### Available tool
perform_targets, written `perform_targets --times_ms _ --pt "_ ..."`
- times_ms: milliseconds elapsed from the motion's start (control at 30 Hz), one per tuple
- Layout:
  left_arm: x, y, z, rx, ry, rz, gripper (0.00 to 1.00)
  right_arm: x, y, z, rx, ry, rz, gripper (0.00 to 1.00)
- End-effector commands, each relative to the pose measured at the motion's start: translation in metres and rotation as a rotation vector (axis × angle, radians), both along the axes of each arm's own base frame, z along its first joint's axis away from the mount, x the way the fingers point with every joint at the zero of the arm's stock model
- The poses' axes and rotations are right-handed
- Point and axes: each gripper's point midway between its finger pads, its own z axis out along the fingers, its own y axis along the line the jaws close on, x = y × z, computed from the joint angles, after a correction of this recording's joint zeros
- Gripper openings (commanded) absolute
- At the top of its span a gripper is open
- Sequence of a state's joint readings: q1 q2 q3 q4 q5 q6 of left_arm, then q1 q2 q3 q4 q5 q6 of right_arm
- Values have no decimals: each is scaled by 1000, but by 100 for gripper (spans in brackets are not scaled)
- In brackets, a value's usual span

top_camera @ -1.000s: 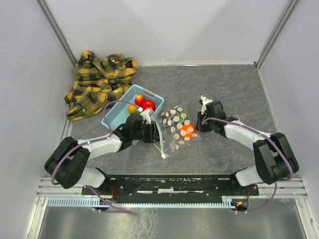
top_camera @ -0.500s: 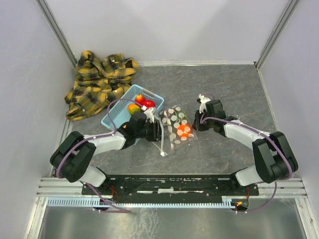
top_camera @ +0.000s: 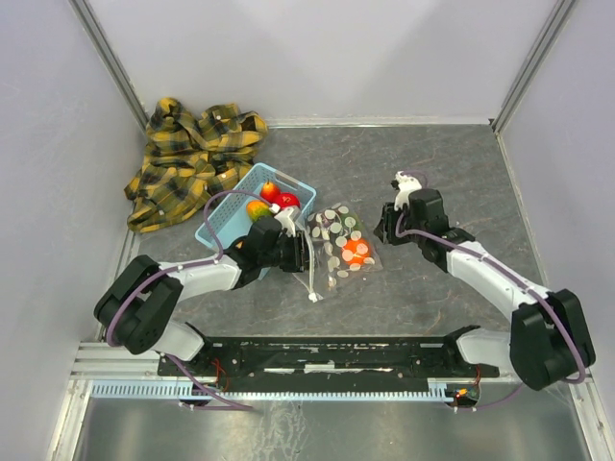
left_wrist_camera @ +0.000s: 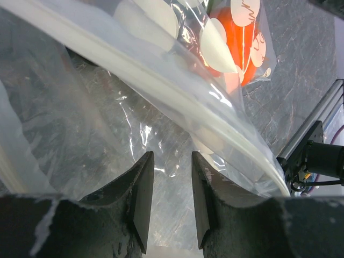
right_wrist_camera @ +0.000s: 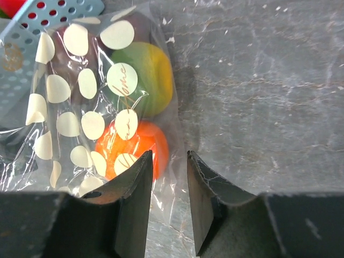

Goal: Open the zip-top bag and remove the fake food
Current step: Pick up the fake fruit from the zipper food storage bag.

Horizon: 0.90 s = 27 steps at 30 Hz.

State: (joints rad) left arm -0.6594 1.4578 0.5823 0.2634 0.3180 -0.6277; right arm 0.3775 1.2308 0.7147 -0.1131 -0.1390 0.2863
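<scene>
Grey stone-look table (top_camera: pixel 432 173), white walls round it. Bag (top_camera: pixel 338 252) lies flat mid-table, zip strip (left_wrist_camera: pixel 177 102) along its 9 o'clock edge. Left claw (top_camera: pixel 304 255) sits at that edge. On its wrist view the fingers stand apart with loose clear film across the gap and nothing pinched, so I call it released. Right claw (top_camera: pixel 383 230) is at the bag's 3 o'clock side, fingers apart too, over the bag's edge and bare table, holding nothing.

Inside the bag are an orange fruit (right_wrist_camera: pixel 131 148) and a green-yellow fruit (right_wrist_camera: pixel 142 78); maybe a dark one behind, can't tell. Basket (top_camera: pixel 223 223) at the bag's 10 o'clock holds red and yellow pieces. Shirt (top_camera: pixel 187 158) is bunched at the table's 11 o'clock corner.

My read: the mouth looks parted and the emptying is part done. Next I'd pin the 3 o'clock side with one claw and send the other through the mouth for the orange fruit. The film is slippery, so it's easy to grab plastic instead.
</scene>
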Motion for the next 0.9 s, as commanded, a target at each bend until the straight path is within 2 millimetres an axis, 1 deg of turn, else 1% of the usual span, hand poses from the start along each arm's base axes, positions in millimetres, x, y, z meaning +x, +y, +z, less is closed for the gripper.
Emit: perform_targets --times_ms 0,100,333,567,667,733,767,867 --pt "4 -8 12 -32 -47 -14 41 3 15 -11 52 50 37 40" --pt "5 -8 13 -31 -50 -13 42 4 16 -24 42 87 35 41" --pt "4 -7 3 -10 -37 -13 43 4 14 -48 2 152 30 37" --pt "5 -5 -8 19 -22 -9 44 5 19 -61 6 196 55 33" --pt "6 -5 -11 31 -19 -8 47 4 21 -64 4 206 63 32" --pt "7 -5 -11 37 -20 -10 48 6 12 -58 -27 180 36 31" --pt "7 -5 -11 36 -21 -9 48 6 8 -51 -38 151 20 31" --pt "7 -6 -9 36 -28 -11 48 7 -3 -16 -59 46 7 34"
